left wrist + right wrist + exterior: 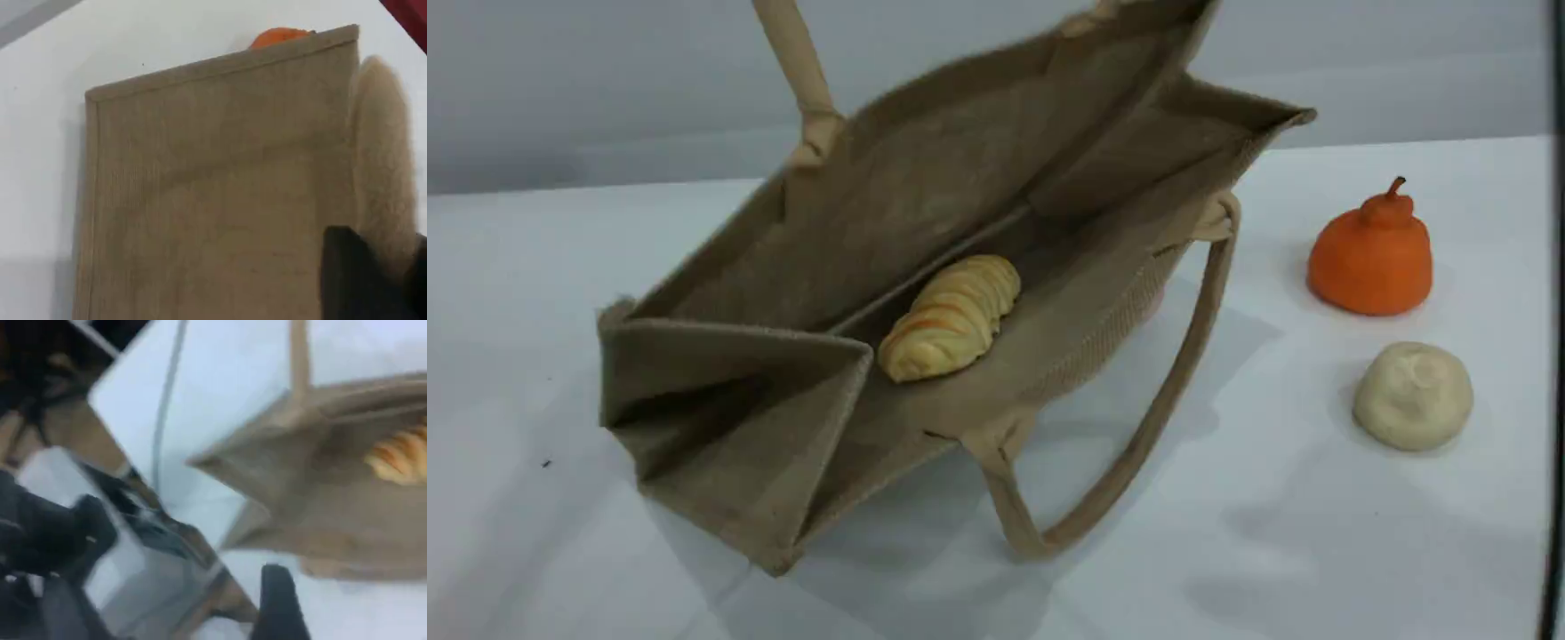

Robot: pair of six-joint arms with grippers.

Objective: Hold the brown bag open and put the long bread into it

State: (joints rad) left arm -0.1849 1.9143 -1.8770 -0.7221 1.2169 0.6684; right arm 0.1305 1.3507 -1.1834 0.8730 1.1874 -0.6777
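Observation:
The brown bag (925, 178) stands tilted on the white table with its mouth wide open towards the camera. The long bread (951, 316) lies inside on the bag's lower wall. One beige handle (796, 62) rises straight up out of the scene's top edge; the other handle (1192, 338) hangs loose onto the table. Neither gripper shows in the scene view. The left wrist view shows the bag's outer wall (213, 200), with a blurred handle (380, 167) right beside my left gripper's dark fingertip (353, 280). My right gripper's one visible fingertip (280, 607) hangs apart from the bag (300, 467) and bread (400, 457), touching nothing.
An orange pumpkin-shaped item (1371, 258) and a round cream bun (1412, 396) sit to the right of the bag. Dark cables and equipment (80, 533) fill the left of the right wrist view, beyond the table edge.

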